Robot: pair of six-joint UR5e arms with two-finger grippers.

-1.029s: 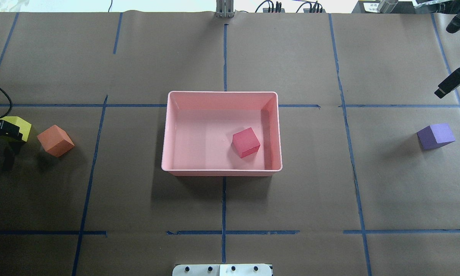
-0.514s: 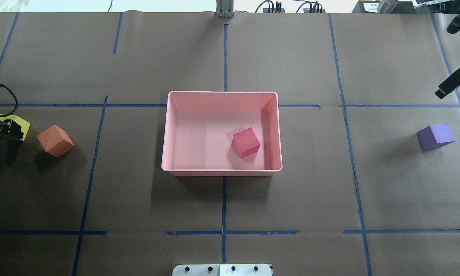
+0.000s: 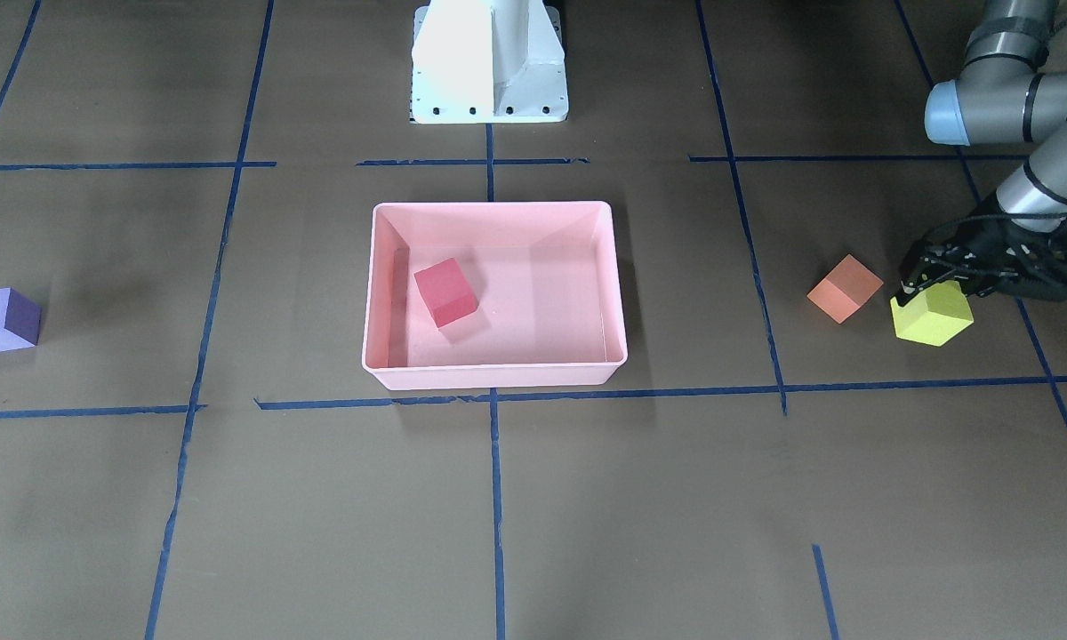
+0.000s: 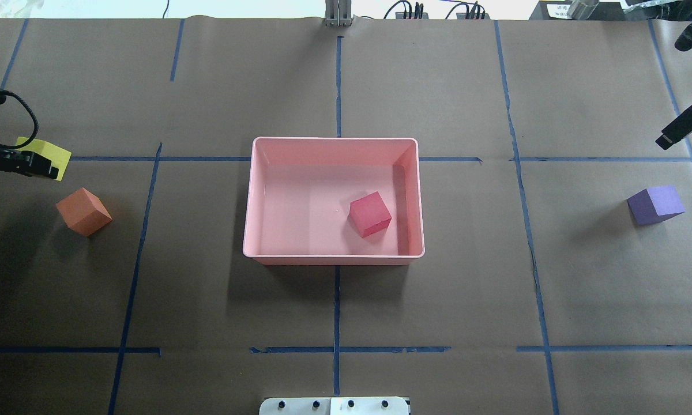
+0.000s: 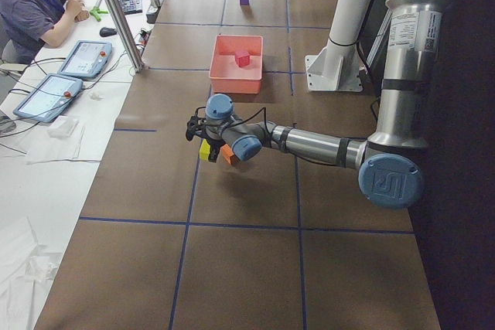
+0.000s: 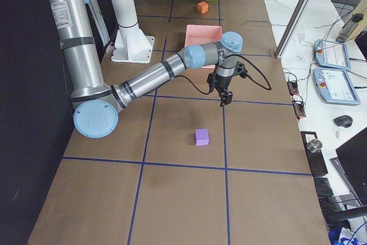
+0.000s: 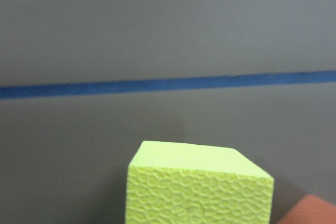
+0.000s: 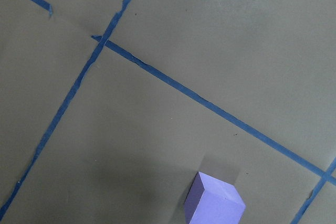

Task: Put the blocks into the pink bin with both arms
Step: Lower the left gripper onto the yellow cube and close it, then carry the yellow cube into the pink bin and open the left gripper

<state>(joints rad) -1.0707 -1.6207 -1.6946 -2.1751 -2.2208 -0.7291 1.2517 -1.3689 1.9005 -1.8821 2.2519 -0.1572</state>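
My left gripper [image 3: 932,292] is shut on the yellow-green block [image 3: 932,316] and holds it above the table, at the far left of the overhead view [image 4: 45,157]. The block fills the bottom of the left wrist view [image 7: 199,187]. The orange block [image 4: 83,211] lies on the table beside it. The red block [image 4: 370,214] lies inside the pink bin [image 4: 334,259] at the table's middle. The purple block [image 4: 656,204] lies at the far right and shows in the right wrist view [image 8: 214,205]. My right gripper [image 4: 676,130] hangs above and beyond it, empty. It is open.
The white pedestal base [image 3: 489,62] stands behind the bin on the robot's side. Blue tape lines cross the brown paper cover. A metal post [image 4: 338,14] stands at the far edge. An operator [image 5: 35,5] sits at a side desk.
My left gripper has risen with the yellow-green block, away from the orange block. The right gripper has barely moved. The other blocks and the bin have stayed put.
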